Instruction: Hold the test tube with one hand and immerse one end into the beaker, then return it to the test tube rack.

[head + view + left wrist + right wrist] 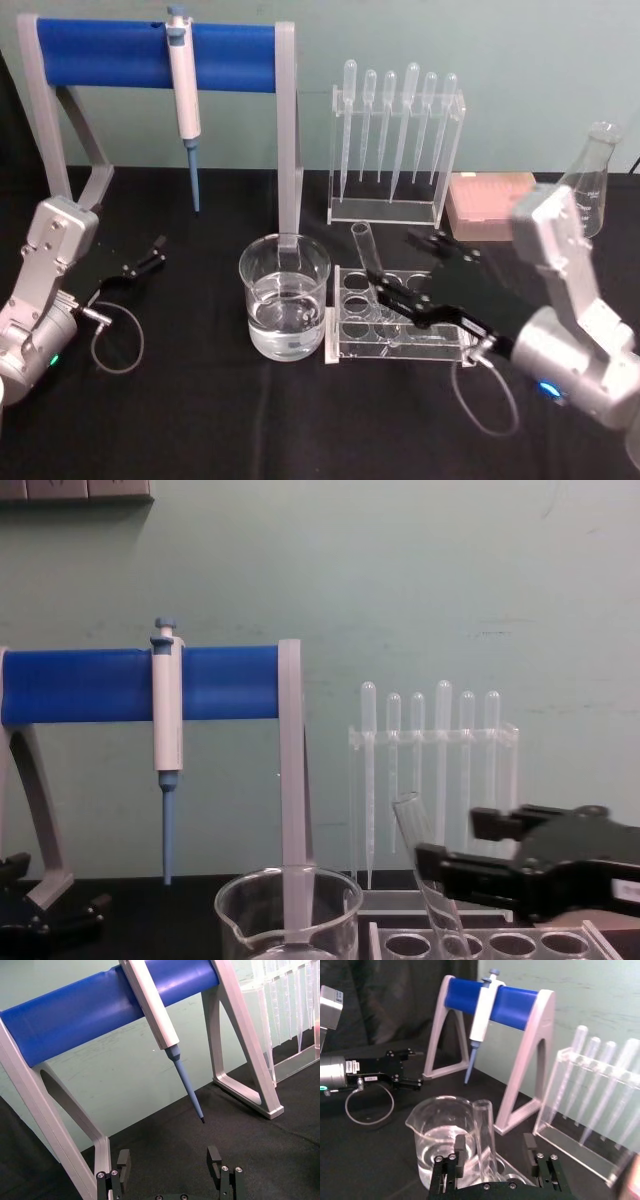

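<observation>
my right black two-fingered gripper (385, 290) is reaching over the clear rack with round holes (400, 322), its jaws spread on either side of the long clear glass test tube (368, 262) without closing on it. the tube is leaning in the rack, just beside the wide clear glass beaker (284, 296) holding clear liquid on the black bench (200, 420). my left gripper (150, 255) is resting open near the blue-barred stand (150, 55).
</observation>
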Robot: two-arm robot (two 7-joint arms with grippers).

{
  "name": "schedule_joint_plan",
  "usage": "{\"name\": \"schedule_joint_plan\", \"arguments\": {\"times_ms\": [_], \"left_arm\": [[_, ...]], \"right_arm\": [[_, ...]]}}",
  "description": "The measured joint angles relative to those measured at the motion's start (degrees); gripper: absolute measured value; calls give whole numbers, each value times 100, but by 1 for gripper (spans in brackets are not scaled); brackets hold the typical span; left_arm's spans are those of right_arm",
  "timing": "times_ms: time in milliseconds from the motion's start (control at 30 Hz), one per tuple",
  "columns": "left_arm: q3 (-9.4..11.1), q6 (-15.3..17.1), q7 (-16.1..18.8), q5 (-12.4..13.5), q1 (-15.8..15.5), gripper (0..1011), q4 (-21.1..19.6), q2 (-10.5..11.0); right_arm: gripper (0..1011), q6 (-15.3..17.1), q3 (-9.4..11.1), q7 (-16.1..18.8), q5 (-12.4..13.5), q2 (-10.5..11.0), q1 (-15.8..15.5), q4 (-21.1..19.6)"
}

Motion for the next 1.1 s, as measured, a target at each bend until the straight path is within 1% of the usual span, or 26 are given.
{"name": "schedule_joint_plan", "arguments": {"times_ms": [33, 167, 200, 233, 267, 300, 333, 367, 400, 500, 533, 600, 633, 667, 700, 800, 833, 1000, 1033, 1100], "left_arm": [[0, 0, 0, 0, 0, 1000, 0, 0], [0, 0, 0, 0, 0, 1000, 0, 0], [0, 0, 0, 0, 0, 1000, 0, 0], [0, 0, 0, 0, 0, 1000, 0, 0], [0, 0, 0, 0, 0, 1000, 0, 0], [0, 0, 0, 0, 0, 1000, 0, 0], [0, 0, 0, 0, 0, 1000, 0, 0], [0, 0, 0, 0, 0, 1000, 0, 0], [0, 0, 0, 0, 0, 1000, 0, 0], [0, 0, 0, 0, 0, 1000, 0, 0], [0, 0, 0, 0, 0, 1000, 0, 1], [0, 0, 0, 0, 0, 1000, 0, 0], [0, 0, 0, 0, 0, 1000, 0, 0], [0, 0, 0, 0, 0, 1000, 0, 0], [0, 0, 0, 0, 0, 1000, 0, 0], [0, 0, 0, 0, 0, 1000, 0, 0], [0, 0, 0, 0, 0, 1000, 0, 0], [0, 0, 0, 0, 0, 1000, 0, 0], [0, 0, 0, 0, 0, 1000, 0, 0], [0, 0, 0, 0, 0, 1000, 0, 0]], "right_arm": [[733, -15, 111, -67, 20, 60, -179, -154], [863, -77, 365, -190, 70, 179, -589, -462], [863, -91, 432, -221, 81, 202, -684, -525], [916, -123, 580, -281, 114, 236, -863, -595], [932, -143, 664, -309, 137, 240, -937, -605], [945, -193, 841, -378, 198, 231, -1076, -595], [985, -220, 936, -431, 218, 212, -1138, -572], [1002, -254, 1025, -494, 239, 186, -1190, -539], [1002, -326, 1190, -618, 255, 112, -1271, -452], [1002, -449, 1378, -887, 189, -32, -1318, -280], [1002, -534, 1457, -1078, 101, -148, -1302, -115], [1002, -619, 1487, -1246, -8, -268, -1230, 72], [1002, -684, 1492, -1378, -102, -382, -1125, 276], [1002, -713, 1488, -1438, -154, -433, -1067, 373], [1002, -756, 1453, -1525, -263, -529, -936, 576], [1002, -823, 1364, -1661, -468, -658, -720, 915], [1002, -895, 1295, -1732, -623, -739, -580, 1139], [1002, -1136, 1163, -1863, -974, -912, -326, 1561], [1002, -1154, 1149, -1875, -1012, -928, -307, 1597], [1002, -1157, 1151, -1877, -1006, -928, -307, 1594]]}}
